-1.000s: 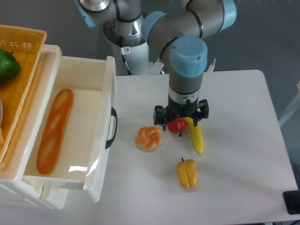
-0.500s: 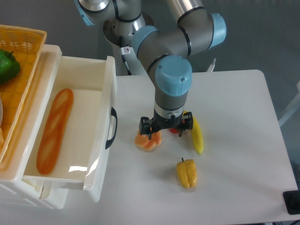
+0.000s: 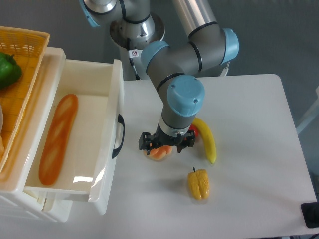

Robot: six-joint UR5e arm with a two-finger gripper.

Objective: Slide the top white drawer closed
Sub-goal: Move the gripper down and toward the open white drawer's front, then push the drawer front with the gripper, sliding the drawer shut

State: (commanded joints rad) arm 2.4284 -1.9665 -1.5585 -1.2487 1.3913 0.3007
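Gripper [image 3: 164, 147] is seen from above, over a pastry [image 3: 158, 153] that's mostly hidden; jaws are open. Top white drawer [image 3: 110, 124] is pulled out at left w/ a baguette [image 3: 58, 138] inside. White table [image 3: 249, 164]; grey floor behind.
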